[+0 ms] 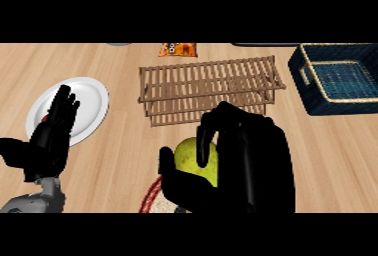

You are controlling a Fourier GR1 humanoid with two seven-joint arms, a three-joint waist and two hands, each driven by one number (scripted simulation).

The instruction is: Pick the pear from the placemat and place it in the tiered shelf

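Pear (pixel 194 159): smooth, yellow-green, enclosed by curled right hand (pixel 247 165) just in front of tiered shelf (pixel 210 90), above placemat (pixel 150 197). Left hand (pixel 48 140): fingers straight, holding nothing, left of shelf. Worktop (pixel 325 150): pale wood.

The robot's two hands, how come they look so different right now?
The right hand is curled round the green pear, while the left hand holds nothing. The right hand's fingers bend over; the left hand's fingers are straight and point up. The right hand is above the placemat, just in front of the wooden tiered shelf; the left hand rests at the left edge, over the white plate. Both hands are black.
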